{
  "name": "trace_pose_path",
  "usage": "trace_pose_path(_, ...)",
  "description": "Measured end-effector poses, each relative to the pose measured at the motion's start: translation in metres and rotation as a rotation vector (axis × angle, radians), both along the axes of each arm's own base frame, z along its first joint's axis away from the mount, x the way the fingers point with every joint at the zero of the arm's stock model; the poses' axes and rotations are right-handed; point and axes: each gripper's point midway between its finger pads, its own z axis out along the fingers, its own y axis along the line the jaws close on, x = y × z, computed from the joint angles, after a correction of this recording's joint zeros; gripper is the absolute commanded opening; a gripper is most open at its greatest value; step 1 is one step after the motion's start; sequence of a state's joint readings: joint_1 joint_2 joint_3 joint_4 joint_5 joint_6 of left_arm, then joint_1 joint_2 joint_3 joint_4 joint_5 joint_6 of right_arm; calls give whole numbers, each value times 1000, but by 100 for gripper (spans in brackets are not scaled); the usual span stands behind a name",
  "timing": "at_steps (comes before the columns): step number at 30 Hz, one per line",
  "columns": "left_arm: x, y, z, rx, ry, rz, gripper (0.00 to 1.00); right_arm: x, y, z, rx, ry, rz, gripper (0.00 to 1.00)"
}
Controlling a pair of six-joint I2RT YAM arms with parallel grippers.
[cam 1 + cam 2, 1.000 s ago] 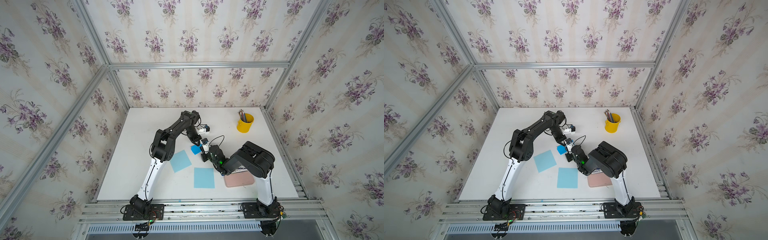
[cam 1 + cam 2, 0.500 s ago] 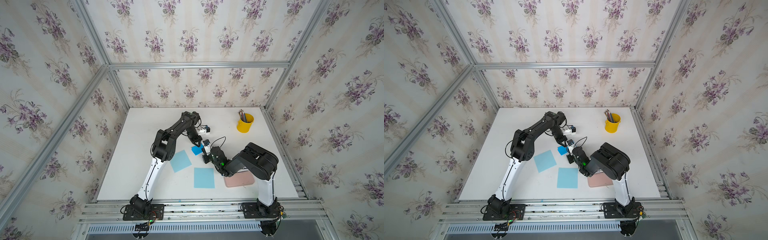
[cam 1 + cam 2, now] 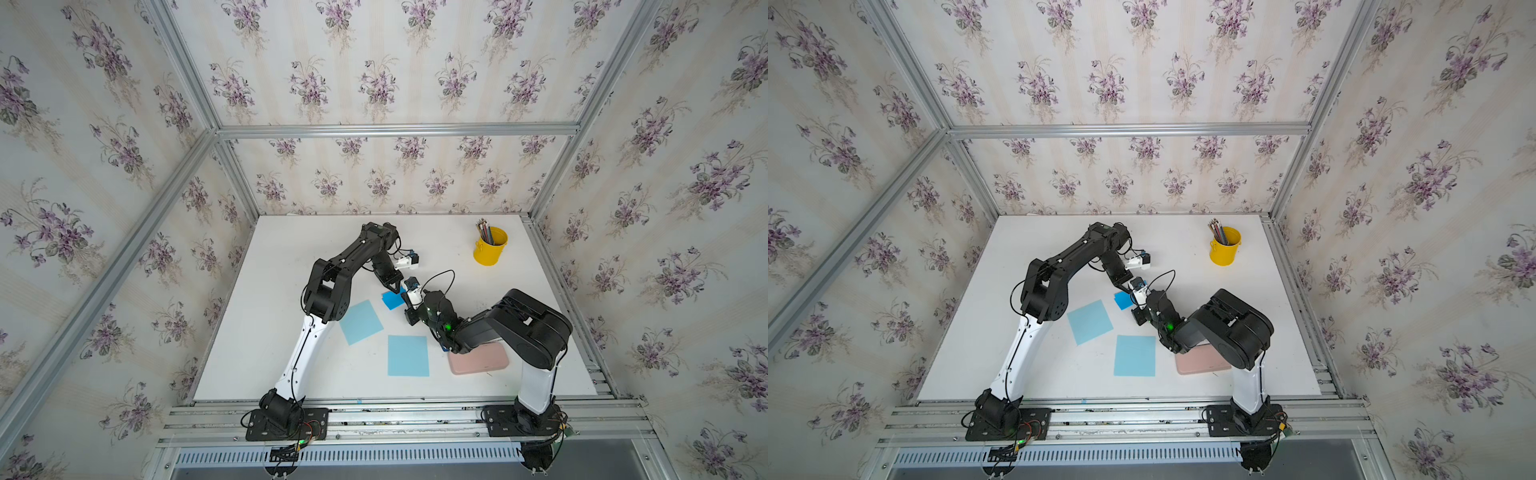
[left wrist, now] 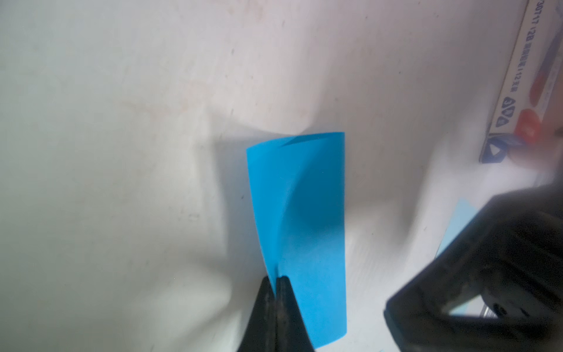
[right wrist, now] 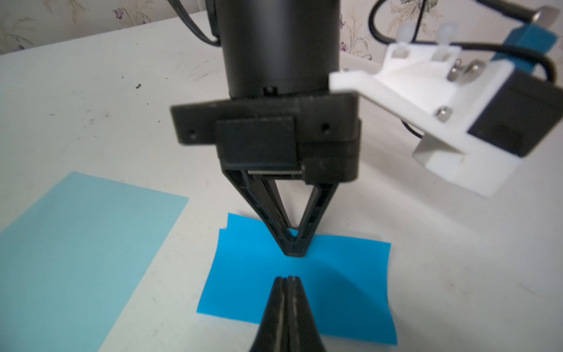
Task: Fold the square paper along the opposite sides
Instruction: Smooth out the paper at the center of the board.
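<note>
left end effector [image 4: 277,279] clenched on blue paper [image 4: 313,228] edge | right end effector [image 5: 288,279] clenched empty, tips visible only from right wrist

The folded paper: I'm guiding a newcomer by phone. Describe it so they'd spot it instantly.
On the white table, look mid-table where the left gripper and right gripper nearly meet. The folded paper lies at their tips, smaller and far deeper blue than the two pale blue sheets nearer the front.
</note>
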State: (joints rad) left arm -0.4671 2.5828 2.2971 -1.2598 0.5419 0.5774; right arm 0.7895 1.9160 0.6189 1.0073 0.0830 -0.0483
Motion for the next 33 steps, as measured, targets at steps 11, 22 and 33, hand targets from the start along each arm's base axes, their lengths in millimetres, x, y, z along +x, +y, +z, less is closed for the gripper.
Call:
trace_pose_path(11, 4, 3, 2, -3, -15, 8, 0, -2, 21, -26, 10, 28, 50, 0)
trace_pose_path(22, 3, 3, 1, -1, -19, 7, 0, -4, 24, -37, -4, 31, 63, 0)
trace_pose_path(33, 3, 9, 0, 9, -7, 15, 0, -12, 32, -38, -83, 5, 86, 0)
